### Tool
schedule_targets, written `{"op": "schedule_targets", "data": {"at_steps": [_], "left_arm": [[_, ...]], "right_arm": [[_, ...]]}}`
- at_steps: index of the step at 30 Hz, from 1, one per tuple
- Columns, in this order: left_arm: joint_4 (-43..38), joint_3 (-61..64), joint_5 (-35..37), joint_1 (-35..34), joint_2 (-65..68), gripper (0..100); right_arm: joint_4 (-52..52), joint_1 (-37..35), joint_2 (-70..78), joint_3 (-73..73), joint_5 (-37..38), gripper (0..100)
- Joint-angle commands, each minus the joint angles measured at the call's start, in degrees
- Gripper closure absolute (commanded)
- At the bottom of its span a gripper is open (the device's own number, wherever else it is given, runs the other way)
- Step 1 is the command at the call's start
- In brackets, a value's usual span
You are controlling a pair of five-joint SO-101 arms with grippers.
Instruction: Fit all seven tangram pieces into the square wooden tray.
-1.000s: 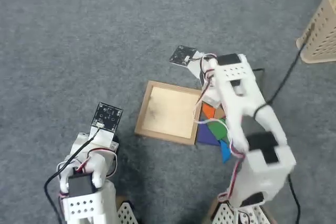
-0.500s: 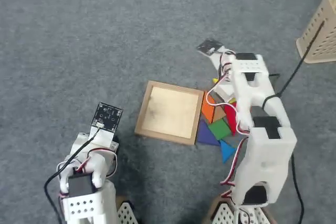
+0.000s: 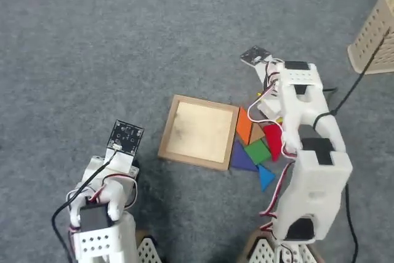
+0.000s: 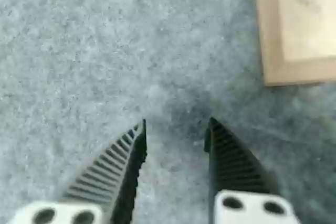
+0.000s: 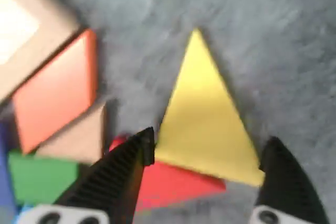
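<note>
- The yellow triangle lies flat on the carpet just right of the tray. One edge touches or overlaps the red piece.
- Its tip points away from the right claw. Its bottom edge runs across from finger to finger, directly under the gap.
- That claw is spread wide and holds nothing. I judge that a straight drop would straddle the triangle's bottom edge.
- The orange piece lies between the triangle and the tray, and the green piece lies farther off.
- The tray holds no pieces.
- The left claw is parted and hangs over bare carpet near a tray corner, well apart from the pile, so the right arm is nearer.
</note>
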Motion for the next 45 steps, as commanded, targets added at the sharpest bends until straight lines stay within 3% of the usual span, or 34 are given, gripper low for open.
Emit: {"op": "schedule_targets", "data": {"at_steps": [1,15,21,25,32,37,45], "left_arm": [[0.2,-0.4,0.4,0.0,-0.6,82],[0.2,-0.4,0.4,0.0,-0.6,82],[0.2,-0.4,0.4,0.0,-0.6,82],[0.2,-0.4,0.4,0.0,-0.6,82],[0.2,-0.4,0.4,0.0,-0.6,82],[0.2,-0.4,0.4,0.0,-0.6,82],[0.2,-0.4,0.4,0.0,-0.6,82]], "right_arm": [[5.3,-0.5,-6.8,-2.5,8.9,59.7],[-4.2,1.3,5.6,-2.2,9.9,59.6],[-3.6,1.9,5.8,-2.9,9.5,77.2],[-3.6,1.9,5.7,-2.9,6.5,83.3],[-3.4,2.2,5.6,-4.8,2.5,82.4],[5.3,3.2,3.3,-10.6,2.6,69.3],[10.8,4.9,-8.4,-6.3,11.0,67.6]]}}
